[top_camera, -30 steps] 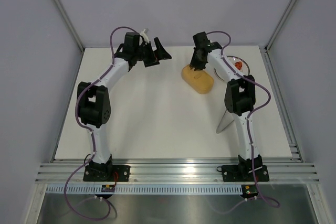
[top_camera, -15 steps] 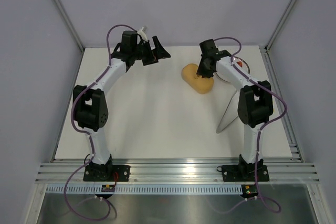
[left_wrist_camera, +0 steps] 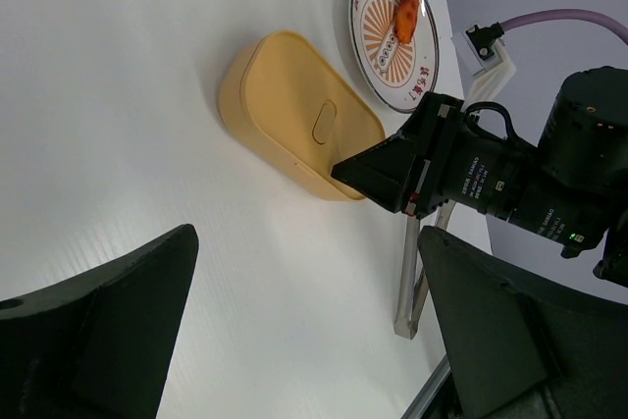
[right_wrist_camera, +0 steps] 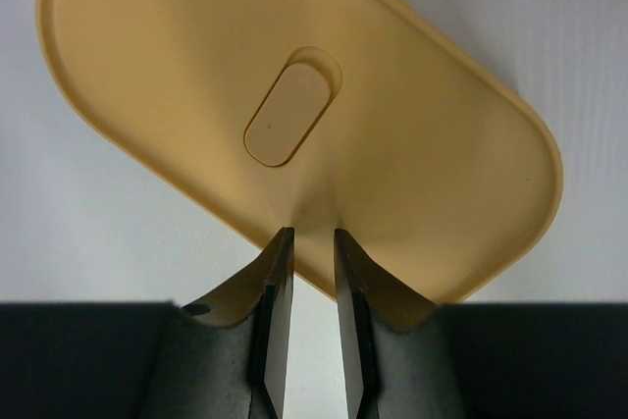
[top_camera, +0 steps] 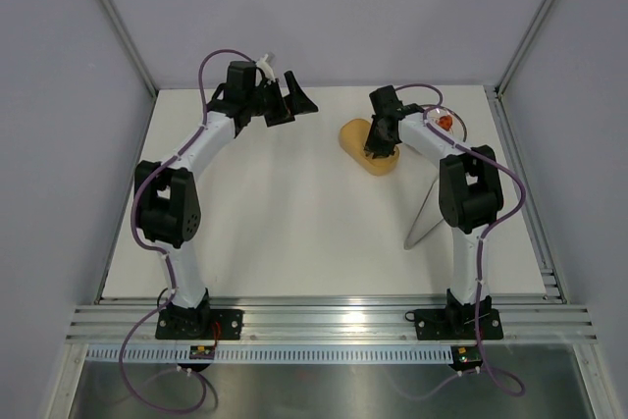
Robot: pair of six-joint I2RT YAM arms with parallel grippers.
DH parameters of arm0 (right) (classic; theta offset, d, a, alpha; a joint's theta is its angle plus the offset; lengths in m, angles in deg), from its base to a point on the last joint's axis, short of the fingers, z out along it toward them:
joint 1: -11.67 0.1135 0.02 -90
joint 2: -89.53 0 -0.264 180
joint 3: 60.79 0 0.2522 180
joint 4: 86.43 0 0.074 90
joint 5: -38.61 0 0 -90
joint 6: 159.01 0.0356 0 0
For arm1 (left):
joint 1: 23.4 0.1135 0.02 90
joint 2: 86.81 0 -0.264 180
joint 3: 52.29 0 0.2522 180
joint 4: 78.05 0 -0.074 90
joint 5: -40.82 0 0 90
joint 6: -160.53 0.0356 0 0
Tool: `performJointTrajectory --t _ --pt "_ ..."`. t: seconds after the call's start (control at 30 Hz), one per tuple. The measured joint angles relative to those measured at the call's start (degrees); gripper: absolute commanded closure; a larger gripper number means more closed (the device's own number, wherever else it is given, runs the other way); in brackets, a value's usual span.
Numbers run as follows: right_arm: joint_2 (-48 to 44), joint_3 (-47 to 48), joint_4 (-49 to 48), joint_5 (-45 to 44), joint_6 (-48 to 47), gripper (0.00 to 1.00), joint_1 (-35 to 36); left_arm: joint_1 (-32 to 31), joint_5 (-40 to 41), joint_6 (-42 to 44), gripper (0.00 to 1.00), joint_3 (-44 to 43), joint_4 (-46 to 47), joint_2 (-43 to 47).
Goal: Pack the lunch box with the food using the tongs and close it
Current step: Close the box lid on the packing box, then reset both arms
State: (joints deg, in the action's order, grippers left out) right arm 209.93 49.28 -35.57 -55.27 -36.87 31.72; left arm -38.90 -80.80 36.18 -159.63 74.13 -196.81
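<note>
Right gripper (right_wrist_camera: 312, 235) has its fingers a little apart, tips on top of the shut box (right_wrist_camera: 294, 115) near its edge, gripping nothing. That box sits upper right in the top view. Left gripper (top_camera: 291, 97) is wide apart, upper middle. Tongs (top_camera: 424, 211) lie at the right.

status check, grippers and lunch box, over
Left gripper open, raised. Right gripper narrow at lunch box rim, grip unclear. Lid on, tongs untouched.
</note>
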Motion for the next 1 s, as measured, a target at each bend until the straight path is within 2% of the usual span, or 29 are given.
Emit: performJointTrajectory --t 0.33,0.43,0.47,0.5,0.57,0.6,0.7,0.83,1.0 --pt "0.0 1.3 3.1 -1.6 -0.3 0.69 0.0 0.0 0.0 0.0 0.01 0.4 0.1 0.2" --pt "-0.3 2.4 4.7 -3.1 -0.4 0.66 0.0 0.0 0.2 0.0 0.01 0.5 0.0 0.6" --pt "-0.7 2.6 4.8 -3.6 -0.5 0.61 -0.1 0.0 0.3 0.0 0.01 0.8 0.0 1.0" --pt "-1.4 2.7 5.0 -4.2 -0.4 0.49 -0.1 0.0 0.4 0.0 0.01 1.1 -0.1 1.5" --pt "-3.6 2.8 5.4 -5.5 -0.4 0.34 -0.2 0.0 0.7 0.1 0.01 1.9 -0.3 2.8" --pt "-5.1 2.7 5.6 -6.1 -0.5 0.22 -0.2 0.0 0.8 0.1 0.01 2.4 -0.5 3.7" --pt "-11.4 1.6 5.0 -8.2 -0.8 0.09 -0.3 0.0 1.5 0.5 0.01 4.4 -1.2 7.0" --pt "-23.6 -4.5 3.6 -11.7 -0.8 0.01 -0.4 0.0 2.8 2.1 0.01 7.1 -3.9 13.3" --pt "-37.2 -15.0 4.8 -16.7 -0.2 0.0 -0.4 0.0 6.1 6.0 0.01 11.3 -9.2 23.2"
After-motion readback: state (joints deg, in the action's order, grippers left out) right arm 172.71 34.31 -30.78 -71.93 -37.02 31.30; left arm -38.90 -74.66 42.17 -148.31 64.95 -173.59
